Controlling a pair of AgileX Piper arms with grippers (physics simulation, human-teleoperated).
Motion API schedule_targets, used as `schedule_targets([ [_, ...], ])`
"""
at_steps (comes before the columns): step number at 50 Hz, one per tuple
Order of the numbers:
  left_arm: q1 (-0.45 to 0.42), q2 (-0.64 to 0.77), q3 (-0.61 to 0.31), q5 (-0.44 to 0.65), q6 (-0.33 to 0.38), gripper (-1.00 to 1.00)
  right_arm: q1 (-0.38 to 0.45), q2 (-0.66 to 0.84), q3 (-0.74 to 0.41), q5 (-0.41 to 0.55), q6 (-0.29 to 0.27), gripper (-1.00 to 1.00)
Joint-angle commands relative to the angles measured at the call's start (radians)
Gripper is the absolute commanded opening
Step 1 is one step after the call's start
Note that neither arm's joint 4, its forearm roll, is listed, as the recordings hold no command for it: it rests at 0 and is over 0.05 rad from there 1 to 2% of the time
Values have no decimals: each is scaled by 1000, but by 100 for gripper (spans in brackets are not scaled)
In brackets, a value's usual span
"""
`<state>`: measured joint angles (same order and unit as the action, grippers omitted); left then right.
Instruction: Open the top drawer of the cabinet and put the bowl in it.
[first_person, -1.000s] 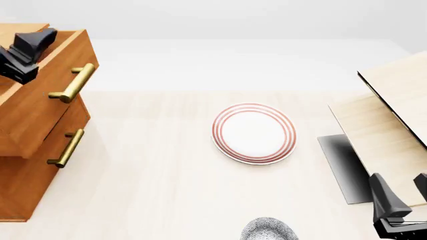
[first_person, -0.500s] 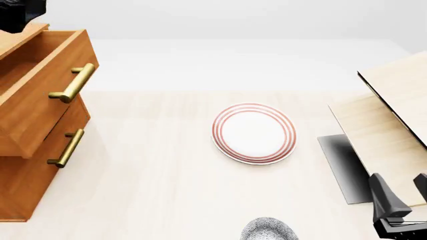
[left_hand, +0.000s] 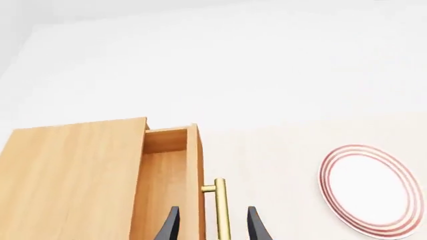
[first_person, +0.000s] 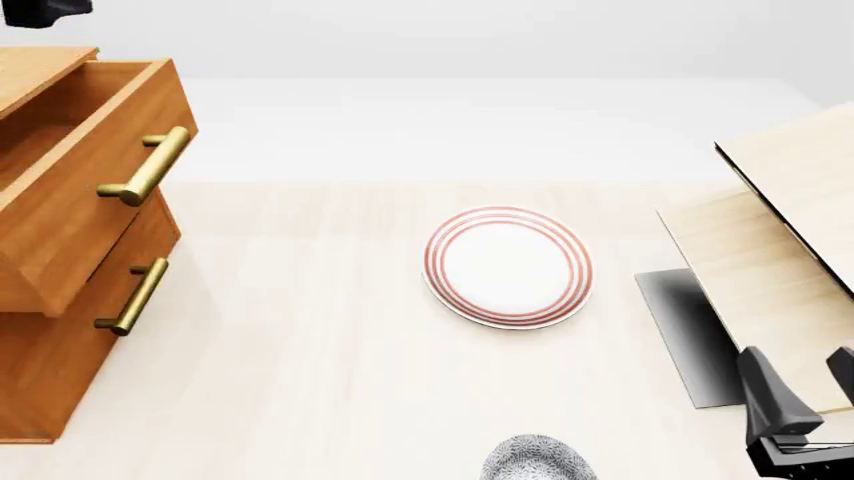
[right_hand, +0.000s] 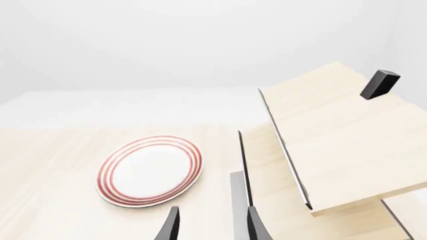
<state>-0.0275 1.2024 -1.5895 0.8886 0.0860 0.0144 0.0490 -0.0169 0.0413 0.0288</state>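
Left jaws (left_hand: 211, 227) are well above top drawer (left_hand: 170, 170) handle (left_hand: 220, 210), untouched.

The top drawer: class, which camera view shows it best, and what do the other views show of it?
The front view: the top drawer stands pulled open, its front and brass handle plain. The left wrist view looks down into it. The right wrist view misses it entirely.

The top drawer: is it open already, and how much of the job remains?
Done: the top drawer stands pulled out of the cabinet. In hand: nothing; the left pincer is open above the drawer's handle, the right pincer open, empty. Left: the bowl sits on the table, ungrasped, near the plate.
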Motion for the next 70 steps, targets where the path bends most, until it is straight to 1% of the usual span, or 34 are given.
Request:
schedule_targets([
  [1, -3, 57, -42, 48, -75, 100, 0, -1, 0, 1, 0, 100],
  [2, -8, 60, -46, 50, -77, 100, 0, 0, 0, 1, 0, 100],
  [3, -23, 69, -48, 56, -93, 100, 0, 0, 0, 1, 0, 100],
  [5, -1, 71, -35, 62, -68, 100, 0, 0, 0, 1, 0, 100],
  [8, -7, 75, -40, 63, -79, 100, 0, 0, 0, 1, 0, 100],
  [16, 20, 90, -58, 96, -65, 100, 0, 6, 0, -4, 1, 100],
  [17, 27, 91, -59, 100, -75, 100, 1, 6, 0, -4, 1, 100],
  [19, 34, 96, -59, 106, -70, 100, 1, 8, 0, -6, 1, 100],
  [23, 12, 112, -75, 121, -84, 100, 1, 10, 0, -7, 1, 100],
  [24, 12, 112, -75, 122, -84, 100, 1, 10, 0, -7, 1, 100],
  [25, 27, 107, -72, 125, -69, 100, 1, 11, 0, -8, 1, 100],
  [28, 20, 110, -67, 123, -84, 100, 1, 11, 0, -8, 1, 100],
  [34, 27, 104, -43, 113, -96, 100, 1, 10, -1, -5, 2, 100],
  [43, 40, 92, 17, 81, -117, 100, 1, 10, -1, -4, 2, 100],
  [44, 38, 92, 20, 79, -128, 100, 1, 11, -1, -4, 2, 100],
  [49, 63, 80, 48, 69, -113, 100, 1, 11, -1, -4, 2, 100],
  [64, 70, 75, 127, 22, -118, 100, 2, 9, -1, 0, 3, 100],
  [70, 67, 80, 145, 8, -123, 100, 2, 9, -2, 1, 3, 100],
])
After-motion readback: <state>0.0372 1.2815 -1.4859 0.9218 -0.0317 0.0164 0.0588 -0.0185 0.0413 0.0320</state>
